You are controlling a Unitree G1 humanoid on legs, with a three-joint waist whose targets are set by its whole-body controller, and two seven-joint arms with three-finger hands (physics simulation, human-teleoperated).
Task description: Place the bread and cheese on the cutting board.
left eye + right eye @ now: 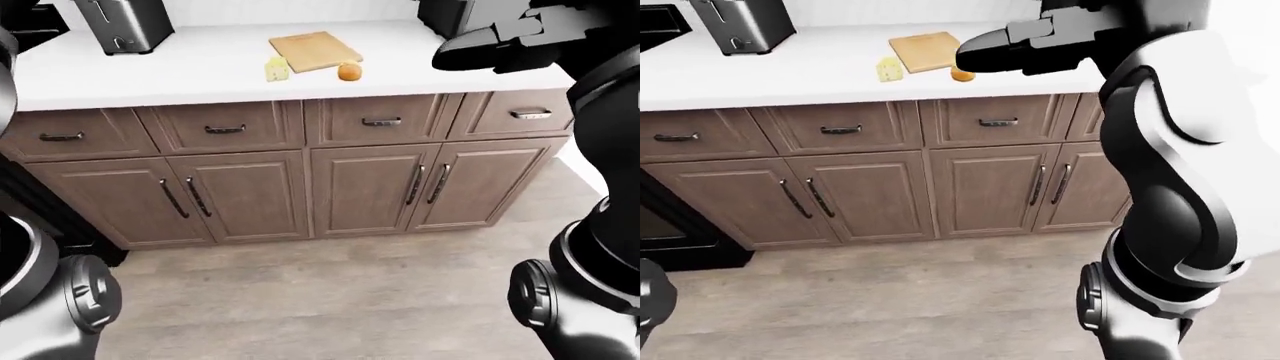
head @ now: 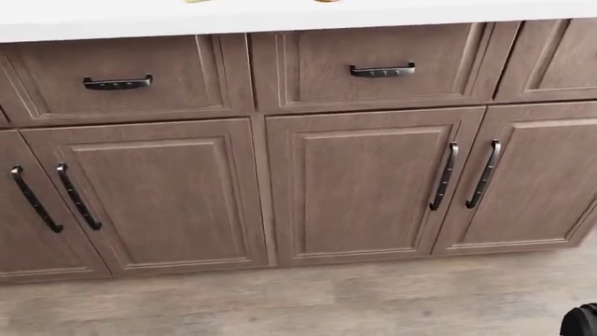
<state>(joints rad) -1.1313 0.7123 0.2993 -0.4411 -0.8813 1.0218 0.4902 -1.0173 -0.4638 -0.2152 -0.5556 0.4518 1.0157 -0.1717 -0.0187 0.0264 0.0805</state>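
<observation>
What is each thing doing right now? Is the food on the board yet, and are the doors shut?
cutting board: flat on the counter, nothing on it.
cheese: on the counter beside the board, not on it.
bread: on the counter beside the board, not on it.
toaster: upright on the counter.
cabinet doors: shut.
drawers: shut.
right hand: raised, holding nothing.

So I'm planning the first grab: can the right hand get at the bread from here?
Probably not yet. The right hand is raised, and the bread lies near the counter's front edge, but there is floor between robot and cabinets.
</observation>
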